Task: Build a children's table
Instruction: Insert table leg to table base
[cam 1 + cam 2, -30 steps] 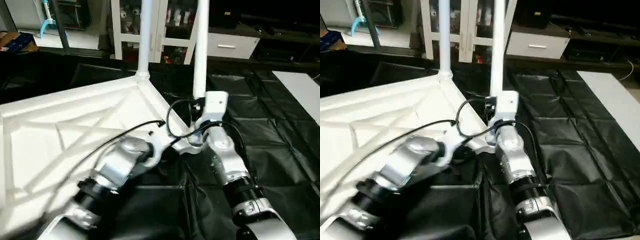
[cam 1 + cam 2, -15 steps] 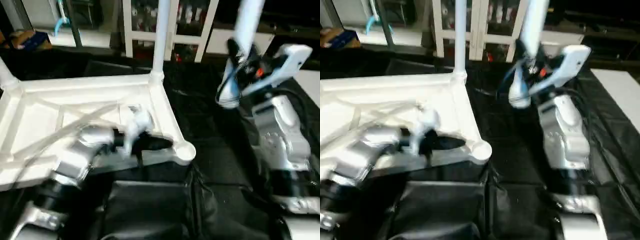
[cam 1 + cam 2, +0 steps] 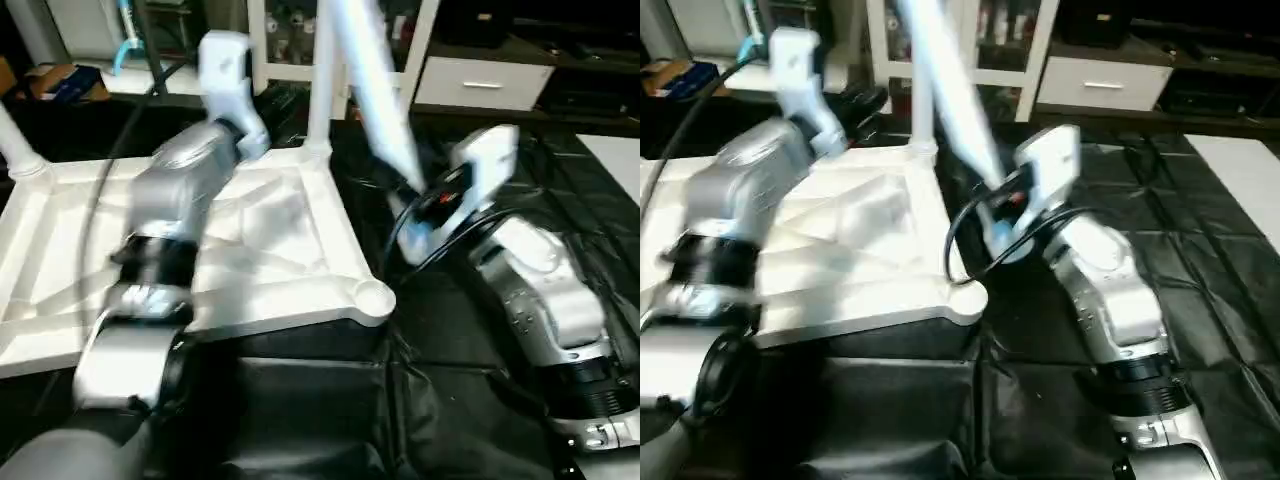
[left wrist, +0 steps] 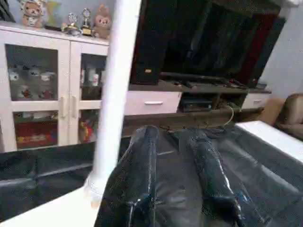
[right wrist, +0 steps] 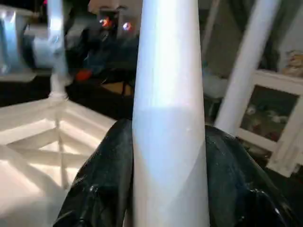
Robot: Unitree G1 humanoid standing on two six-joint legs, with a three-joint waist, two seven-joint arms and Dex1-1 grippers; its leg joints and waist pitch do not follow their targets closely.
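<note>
Black sheeting (image 3: 470, 330) covers the work surface where a white table top (image 3: 300, 250) lies underside up, white glass-fronted cabinets (image 4: 42, 90) behind it.

On the top, X ribs face upward; one leg (image 3: 322, 90) stands upright in the far corner socket, another leg base (image 3: 15, 150) rises at the far left corner, and the near right corner socket (image 3: 373, 298) is open. The right gripper (image 5: 168, 189) pinches a loose tapered leg (image 3: 372, 90) between its two black fingers (image 5: 102, 184), holding it tilted just beside the top's right edge, its lower end clear of the open socket. The left gripper (image 4: 175, 189) hangs above the far edge of the top near the upright leg, its fingers (image 4: 137, 175) spread apart with nothing between them.
</note>
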